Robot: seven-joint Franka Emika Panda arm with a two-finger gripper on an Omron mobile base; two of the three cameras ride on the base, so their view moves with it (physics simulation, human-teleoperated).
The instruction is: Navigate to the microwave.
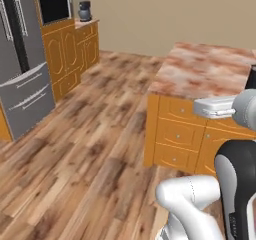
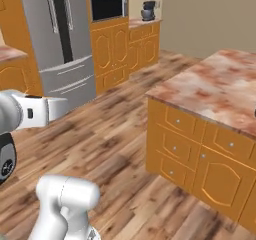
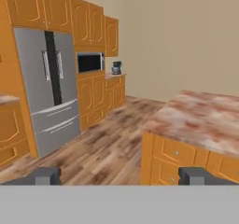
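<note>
The microwave (image 1: 54, 7) is built into orange cabinetry at the far left, a light grey frame around a black glass front, just right of the fridge. It also appears far off as the microwave (image 2: 108, 6) and the microwave (image 3: 90, 62). A wide stretch of wood floor lies between me and it. My gripper (image 3: 121, 176) is open with nothing between its fingertips (image 3: 46, 175), held up in the air and pointing across the room towards the cabinet wall.
A tall grey double-door fridge (image 1: 20, 59) stands left of the microwave. A dark small appliance (image 1: 85, 11) sits on the low counter to its right. A marble-topped island (image 1: 210, 69) with orange drawers stands close on my right. Wood floor (image 1: 100, 134) runs between them.
</note>
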